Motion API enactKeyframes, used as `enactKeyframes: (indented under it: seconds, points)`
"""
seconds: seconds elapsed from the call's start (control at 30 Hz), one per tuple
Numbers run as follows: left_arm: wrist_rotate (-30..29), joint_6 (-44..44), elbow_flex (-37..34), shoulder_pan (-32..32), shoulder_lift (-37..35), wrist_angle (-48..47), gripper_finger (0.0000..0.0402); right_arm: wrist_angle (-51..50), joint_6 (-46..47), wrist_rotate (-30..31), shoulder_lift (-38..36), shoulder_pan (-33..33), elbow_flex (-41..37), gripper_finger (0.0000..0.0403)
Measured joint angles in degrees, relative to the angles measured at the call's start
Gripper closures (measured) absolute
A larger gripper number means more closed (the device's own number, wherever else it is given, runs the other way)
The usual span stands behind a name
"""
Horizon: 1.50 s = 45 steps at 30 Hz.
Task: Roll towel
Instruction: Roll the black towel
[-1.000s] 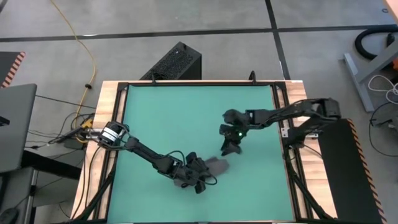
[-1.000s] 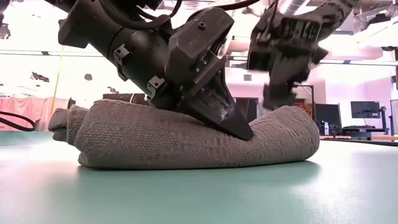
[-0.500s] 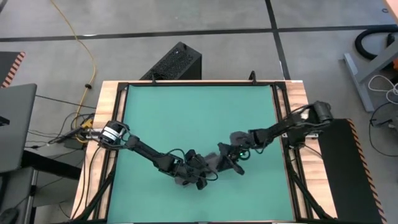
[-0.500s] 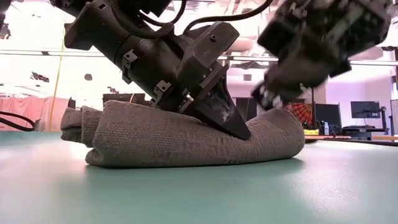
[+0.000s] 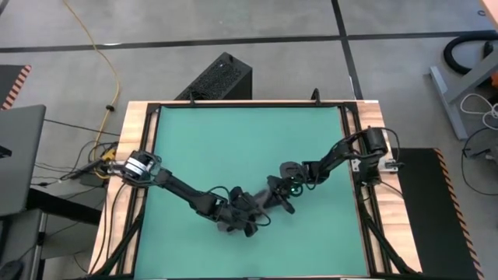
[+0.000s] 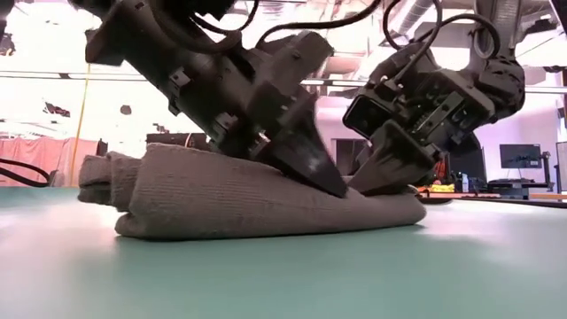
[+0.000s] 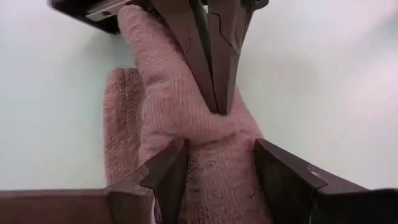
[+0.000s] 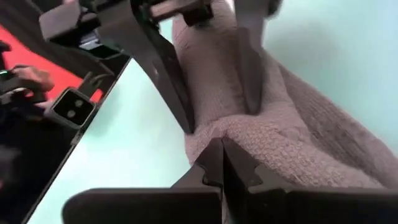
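Down at table level, one towel (image 6: 266,199) lies bunched in a long, low roll on the green mat (image 6: 283,275), near its middle and a little toward the front as the high view has it (image 5: 261,204). Both grippers are on it. The left gripper (image 6: 301,164) leans in steeply from above and presses its dark tips into the top of the roll near the middle; its wrist view shows its fingers (image 7: 168,171) parted, planted on either side of a ridge of cloth (image 7: 205,155), open and bearing down rather than clamped. Just past it, toward the far end of the roll, the right gripper (image 6: 385,173) comes down at the towel's thin end. Its wrist view shows its fingers (image 8: 214,165) drawn together with no gap between them, their tips at a fold of the fabric (image 8: 280,143); whether cloth is caught between them cannot be told. The same view shows the left gripper's two fingers (image 8: 168,74) standing in the cloth just beyond. From above, two dark arms converge on the one grey bundle: the left arm (image 5: 175,187) reaching in from the table's left side, the right arm (image 5: 334,159) from its right. Farther back, a black box (image 5: 218,78) sits on the floor behind the table, beside a yellow cable (image 5: 101,54).
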Motion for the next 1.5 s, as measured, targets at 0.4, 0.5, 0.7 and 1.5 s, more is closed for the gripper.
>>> enactKeyframes:
  seconds: [0.4, 0.5, 0.7, 1.5]
  points:
    - [-1.5, -1.5, 0.0, -1.8, -7.5, -13.2, 0.0221, 0.4, -0.9, 5.3, 3.8, 0.8, 0.2, 0.039]
    - [-1.0, -4.7, 0.1, -2.2, -7.8, -16.8, 0.0221, 0.0, -0.7, 5.3, 3.4, 0.8, 0.3, 0.039]
    - [1.0, -10.5, -0.1, -5.0, -6.8, -19.6, 0.0221, 0.0, -0.3, 5.9, 3.4, 0.8, 0.3, 0.039]
    - [-5.9, 6.2, 6.5, -2.6, -10.7, -19.0, 0.0221, -4.1, 3.3, 1.8, -4.7, 0.7, 2.4, 0.039]
